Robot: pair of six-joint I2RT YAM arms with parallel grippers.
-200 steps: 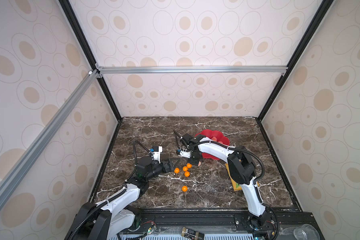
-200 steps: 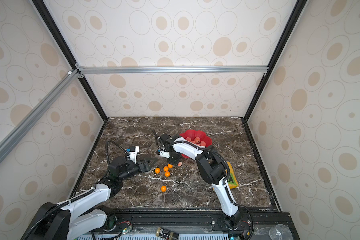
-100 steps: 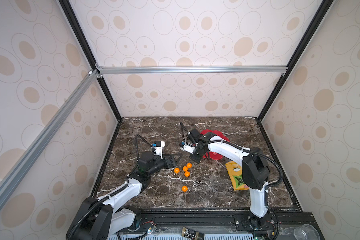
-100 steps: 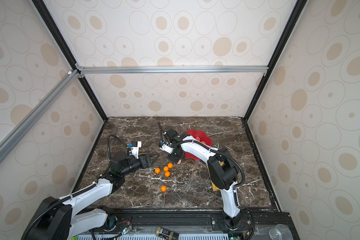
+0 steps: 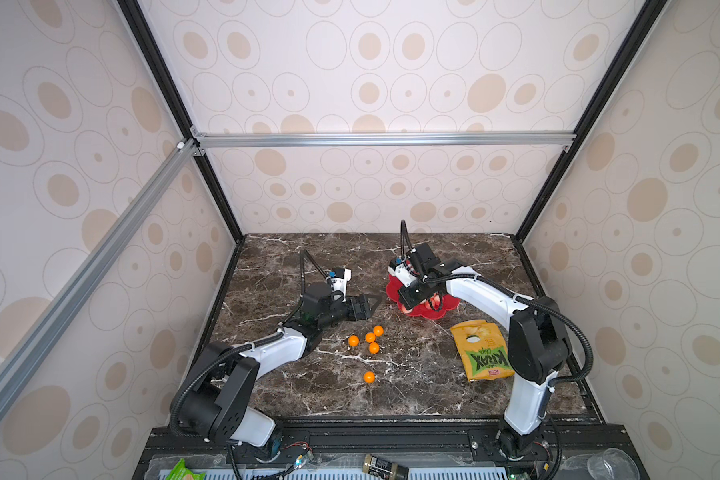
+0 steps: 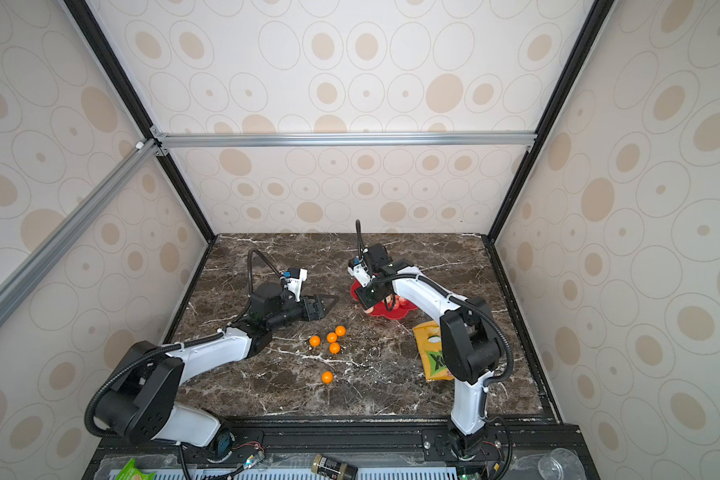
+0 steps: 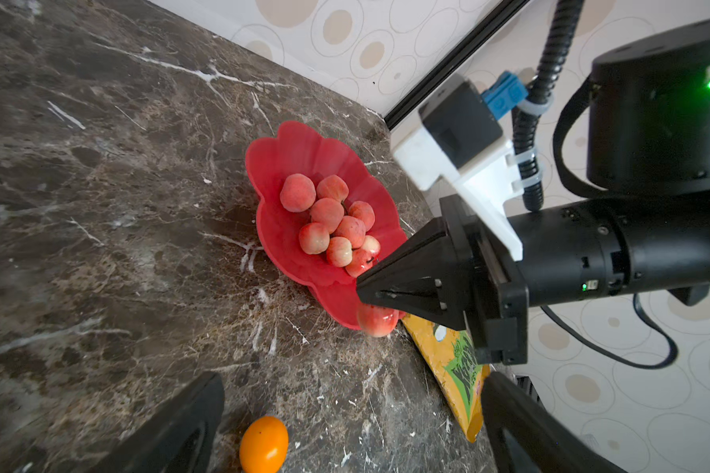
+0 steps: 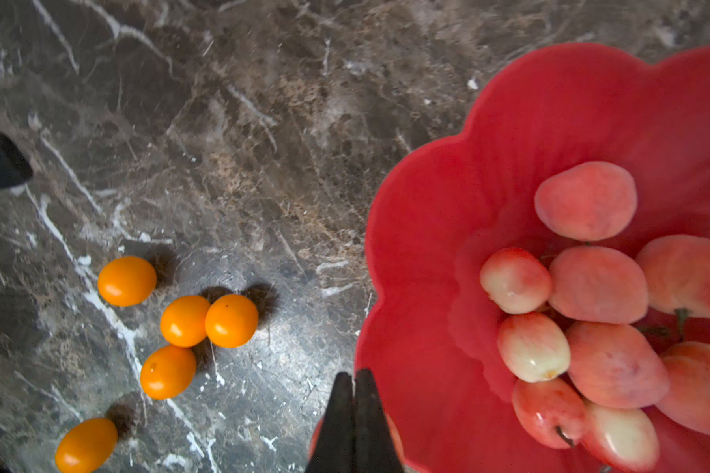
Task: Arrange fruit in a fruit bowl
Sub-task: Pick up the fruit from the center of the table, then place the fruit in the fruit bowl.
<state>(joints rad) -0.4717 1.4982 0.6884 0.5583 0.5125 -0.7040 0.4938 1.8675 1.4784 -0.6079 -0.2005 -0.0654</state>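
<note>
Left gripper (image 5: 371,304) is spread wide and empty, hung beside the bowl (image 7: 287,139). Right gripper (image 7: 369,290) is shut; one pink fruit (image 7: 378,321) is touched under its tips at the bowl's rim, and whether it is gripped cannot be told. About nine pink fruits (image 7: 328,213) are piled in the bowl. Five oranges (image 5: 370,337) are left on the table near the bowl. Since a second ago the right gripper has been moved from the oranges to the bowl.

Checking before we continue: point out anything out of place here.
One pink fruit sits at the rim of the red bowl, under the shut right hand, apart from the pile. A snack bag lies beside the bowl.
</note>
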